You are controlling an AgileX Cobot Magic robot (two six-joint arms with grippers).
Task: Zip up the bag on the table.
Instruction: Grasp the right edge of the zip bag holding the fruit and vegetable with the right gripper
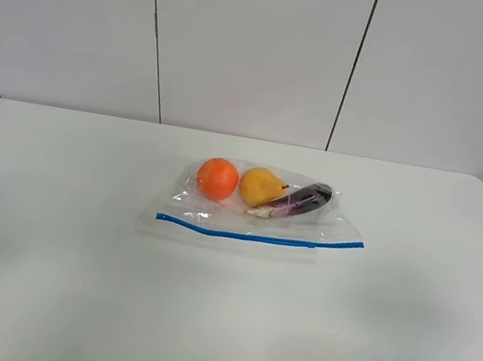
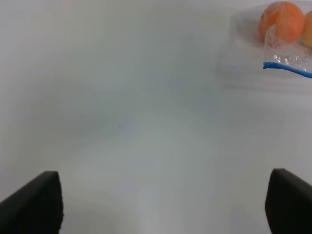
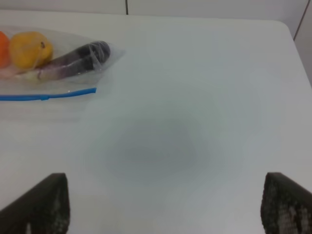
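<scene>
The clear bag lies flat in the middle of the white table, its blue zipper strip along the near edge. An orange, a yellow pear and a purple eggplant show through it. No arm shows in the exterior high view. The left gripper is open over bare table, with the bag's left corner and orange far from it. The right gripper is open over bare table, with the bag's right end, pear and eggplant far from it.
A white panelled wall stands behind the table's far edge. The table's rounded right corner shows in the right wrist view. Bare tabletop lies on all sides of the bag.
</scene>
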